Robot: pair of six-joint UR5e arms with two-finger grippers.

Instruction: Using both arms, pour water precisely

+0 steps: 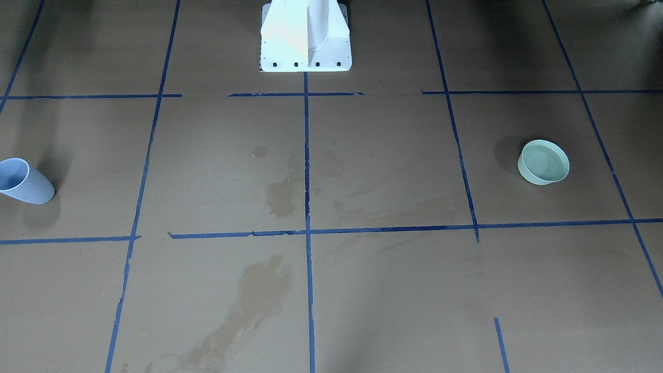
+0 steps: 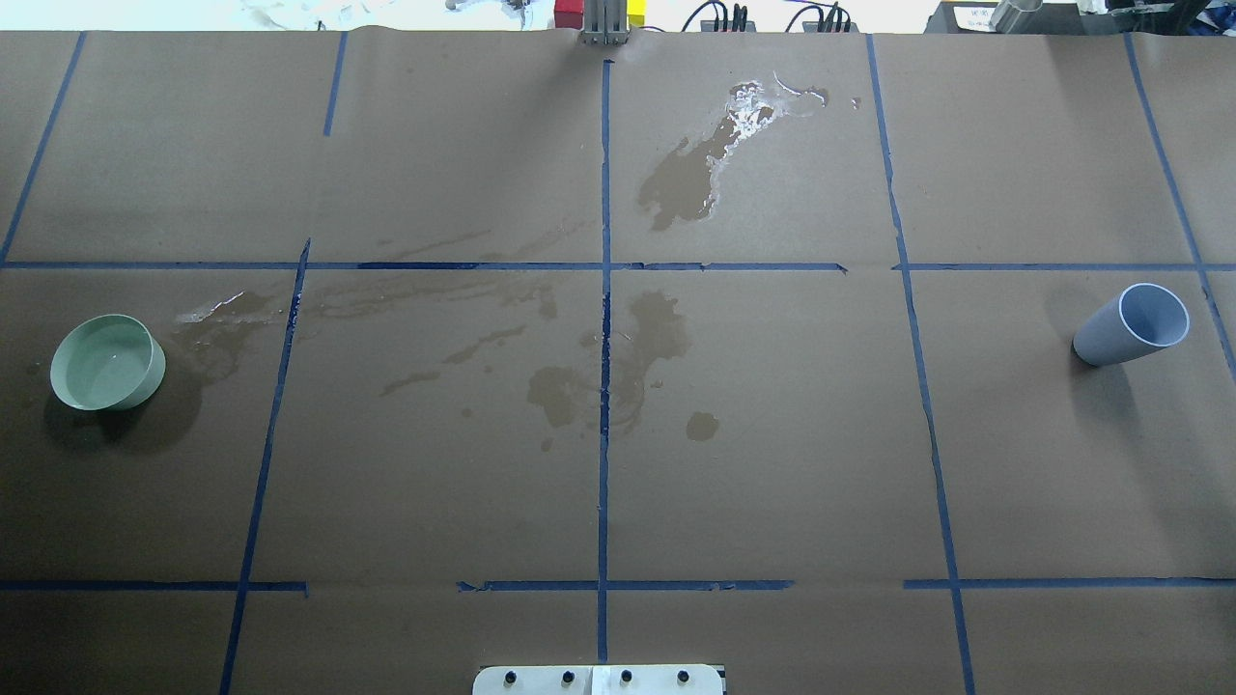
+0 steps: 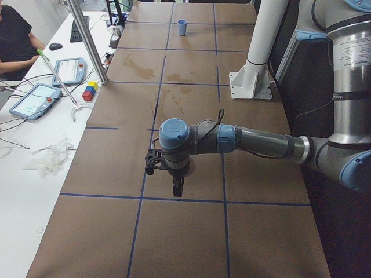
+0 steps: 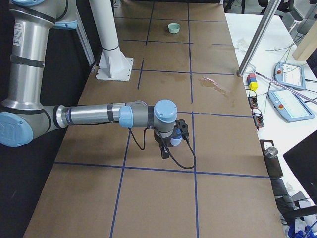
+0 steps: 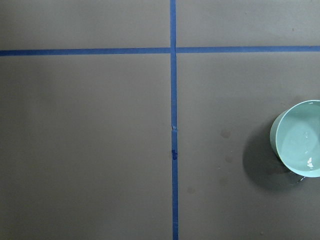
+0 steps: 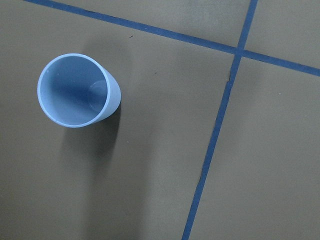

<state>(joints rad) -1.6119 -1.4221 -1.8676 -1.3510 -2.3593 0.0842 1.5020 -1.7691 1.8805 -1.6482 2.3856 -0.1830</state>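
Tabletop (image 2: 772,463), left arm (image 3: 261,142) horizontal, right arm (image 4: 94,115) likewise

Overhead and front views from opposite table (image 2: 772,463) sides, wrist views straight down

Seen from behind the robot, a bowl (image 2: 154,372) holding water (image 2: 99,365) sits at the far left end of the worktop (image 2: 772,463); a cup (image 2: 1130,325) stands at the far right end, well apart. Stains (image 2: 637,357) spread over the middle between them. The pedestal (image 1: 305,36) stands at the centre of the near edge.
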